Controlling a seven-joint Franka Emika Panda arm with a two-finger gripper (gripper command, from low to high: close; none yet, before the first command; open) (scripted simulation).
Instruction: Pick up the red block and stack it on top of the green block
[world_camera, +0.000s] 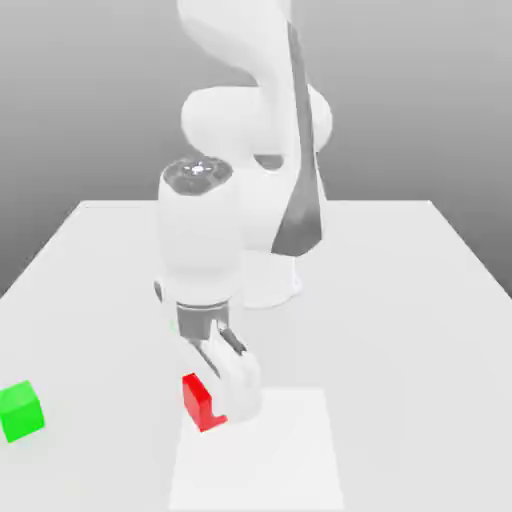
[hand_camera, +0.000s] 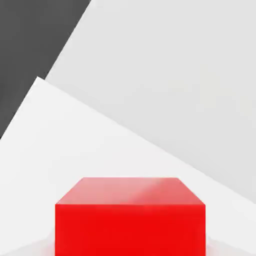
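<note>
Near the front of the white table (world_camera: 420, 300), on a paler white square (world_camera: 290, 450) — gripper (world_camera: 222, 395) lowered and clamped shut on the red block (world_camera: 199, 402), which sits low at the square's edge. Far off toward the exterior view's left, well apart — the green block (world_camera: 21, 410), untouched.

No text, label, brand, number or sign can be read anywhere on what is seen.
</note>
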